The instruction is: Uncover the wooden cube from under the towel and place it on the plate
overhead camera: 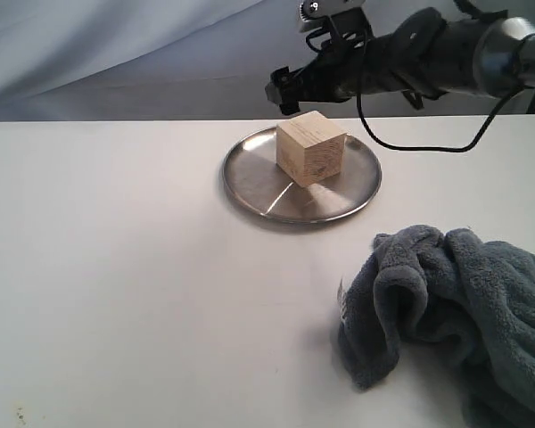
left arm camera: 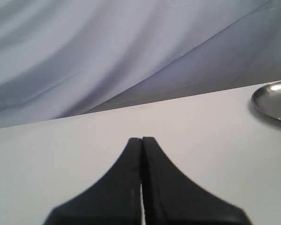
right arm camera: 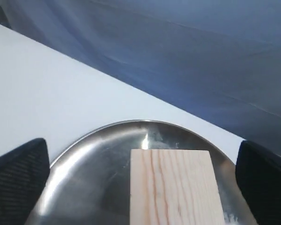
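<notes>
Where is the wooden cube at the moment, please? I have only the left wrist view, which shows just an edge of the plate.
Observer: The wooden cube sits on the plate, uncovered.
Operator: Thank you. Is the right pincer gripping it?
Observer: No. The right pincer is open. The right wrist view shows its fingers spread wide, well clear of the cube's sides.
Operator: And where is the towel?
Observer: The towel lies bunched on the table at the near right of the exterior view, apart from the plate.
</notes>
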{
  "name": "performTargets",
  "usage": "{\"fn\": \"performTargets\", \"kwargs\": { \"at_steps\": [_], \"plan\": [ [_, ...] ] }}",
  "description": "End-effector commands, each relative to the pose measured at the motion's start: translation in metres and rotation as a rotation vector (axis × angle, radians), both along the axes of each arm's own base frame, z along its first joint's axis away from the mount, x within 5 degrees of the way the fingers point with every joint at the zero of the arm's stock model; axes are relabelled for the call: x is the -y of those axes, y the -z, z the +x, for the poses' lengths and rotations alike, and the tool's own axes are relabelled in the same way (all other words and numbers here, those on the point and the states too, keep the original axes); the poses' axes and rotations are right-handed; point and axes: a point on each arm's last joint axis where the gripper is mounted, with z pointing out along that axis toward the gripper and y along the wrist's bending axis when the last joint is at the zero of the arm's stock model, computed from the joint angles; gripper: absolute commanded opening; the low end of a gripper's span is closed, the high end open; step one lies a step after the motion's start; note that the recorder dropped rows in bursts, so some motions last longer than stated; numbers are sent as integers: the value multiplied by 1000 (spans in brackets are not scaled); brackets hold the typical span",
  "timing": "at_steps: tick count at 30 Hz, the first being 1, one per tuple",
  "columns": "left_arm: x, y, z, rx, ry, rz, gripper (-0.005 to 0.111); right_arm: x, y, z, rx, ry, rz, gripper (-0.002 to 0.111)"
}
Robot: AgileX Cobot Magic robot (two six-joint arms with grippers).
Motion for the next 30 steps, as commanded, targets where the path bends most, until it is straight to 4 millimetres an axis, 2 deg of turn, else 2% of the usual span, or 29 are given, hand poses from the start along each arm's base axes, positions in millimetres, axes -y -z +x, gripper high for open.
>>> {"fn": "performTargets", "kwargs": {
  "at_steps": [1,4,8,15,19,23,30],
  "plan": [
    [0,0,0,3,0,-12,0,1,-30,-19,-13,-151,-119,105],
    [0,0,0,3,0,-12,0,6,-44,-33,-50,-232,-190,105],
    [0,0,0,3,0,-12,0,16,-64,-48,-110,-286,-202,105],
    [0,0,0,3,0,-12,0,51,-95,-67,-238,-299,-74,105],
    [0,0,0,3,0,-12,0,75,-101,-77,-349,-329,-9,105],
    [0,0,0,3,0,-12,0,88,-102,-88,-460,-395,17,105],
    [0,0,0,3,0,-12,0,88,-115,-94,-407,-428,106,105]
  ]
}}
